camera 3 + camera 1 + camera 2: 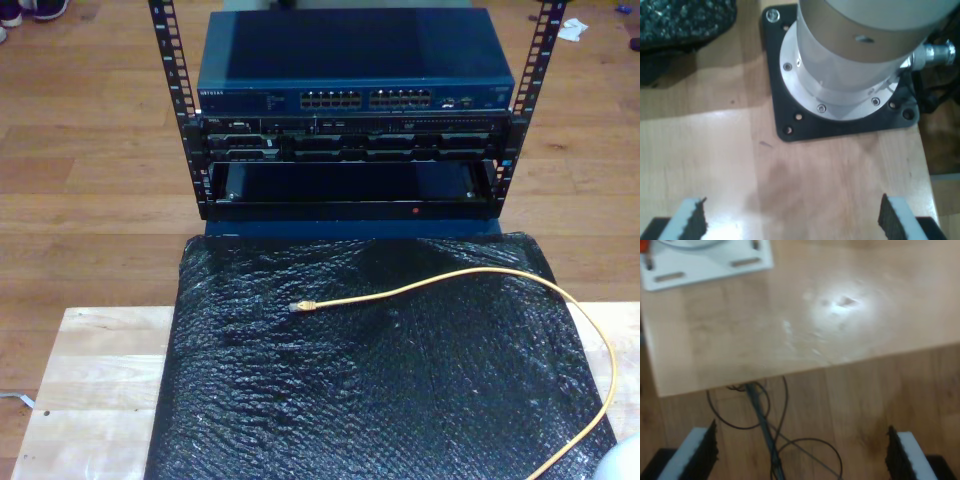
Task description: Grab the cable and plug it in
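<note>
The yellow-orange cable (pixel 440 280) lies loose on the black padded mat (pixel 350 400) in the exterior view. Its plug tip (pixel 300 306) sits near the mat's middle. From there the cable arcs toward the exterior view's right and runs down to the bottom edge. Behind the mat a blue network switch (pixel 350 75) with a row of ports (pixel 370 99) sits in a rack. My first gripper (pixel 792 215) is open over bare wood, with nothing between its pads. My second gripper (pixel 802 450) is open above the table edge, holding nothing.
The first wrist view looks at an arm's round base (pixel 840 75) bolted to a black plate (pixel 790 132) on the wooden table (pixel 830 180). Thin black cables (pixel 765 425) lie on the floor below the table edge, and a white plate (pixel 705 265) sits on the table. Rack posts (pixel 170 80) flank the switch.
</note>
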`<state>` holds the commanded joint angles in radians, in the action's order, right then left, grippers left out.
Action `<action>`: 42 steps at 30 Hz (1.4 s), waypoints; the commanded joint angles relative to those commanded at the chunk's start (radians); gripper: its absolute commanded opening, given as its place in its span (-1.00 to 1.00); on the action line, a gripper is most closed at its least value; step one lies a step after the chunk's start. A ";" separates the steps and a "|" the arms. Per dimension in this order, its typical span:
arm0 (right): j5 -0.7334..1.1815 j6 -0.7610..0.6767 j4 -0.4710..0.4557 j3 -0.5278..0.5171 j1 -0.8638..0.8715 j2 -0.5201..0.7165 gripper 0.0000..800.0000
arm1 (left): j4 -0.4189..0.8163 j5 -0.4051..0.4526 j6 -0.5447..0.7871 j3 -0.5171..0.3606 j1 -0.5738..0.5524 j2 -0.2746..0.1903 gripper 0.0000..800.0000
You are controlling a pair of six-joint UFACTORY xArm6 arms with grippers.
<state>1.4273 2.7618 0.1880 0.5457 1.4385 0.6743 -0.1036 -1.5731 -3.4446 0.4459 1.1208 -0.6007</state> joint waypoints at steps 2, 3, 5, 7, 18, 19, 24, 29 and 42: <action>0.023 -0.041 0.002 0.034 -0.014 -0.012 0.99 | -0.021 -0.003 -0.051 0.000 -0.046 0.000 1.00; 0.035 -0.066 0.002 0.052 -0.028 -0.017 0.99 | -0.028 -0.005 -0.074 0.002 -0.068 -0.005 1.00; 0.060 -0.117 0.003 0.089 -0.058 -0.026 0.99 | -0.034 -0.005 -0.114 0.003 -0.103 -0.005 1.00; 0.086 -0.166 0.003 0.121 -0.095 -0.043 0.99 | -0.046 -0.012 -0.146 0.012 -0.135 -0.005 1.00; 0.224 -0.327 0.152 0.222 -0.175 -0.071 0.99 | -0.140 -0.052 -0.302 0.023 -0.308 -0.003 1.00; 0.238 -0.345 0.169 0.236 -0.178 -0.072 0.99 | -0.147 -0.052 -0.315 0.023 -0.322 -0.003 1.00; 0.288 -0.384 0.232 0.267 -0.204 -0.075 0.99 | -0.204 -0.054 -0.370 0.037 -0.361 -0.005 1.00; 0.299 -0.451 0.264 0.269 -0.259 -0.075 0.99 | -0.272 -0.052 -0.387 0.038 -0.373 -0.003 1.00; 0.299 -0.568 0.356 0.285 -0.379 -0.084 0.99 | -0.285 -0.040 -0.482 0.040 -0.505 0.002 1.00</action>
<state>1.7265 2.1941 0.5439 0.8310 1.0595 0.5900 -0.3890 -1.6130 -3.9264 0.4858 0.6160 -0.5992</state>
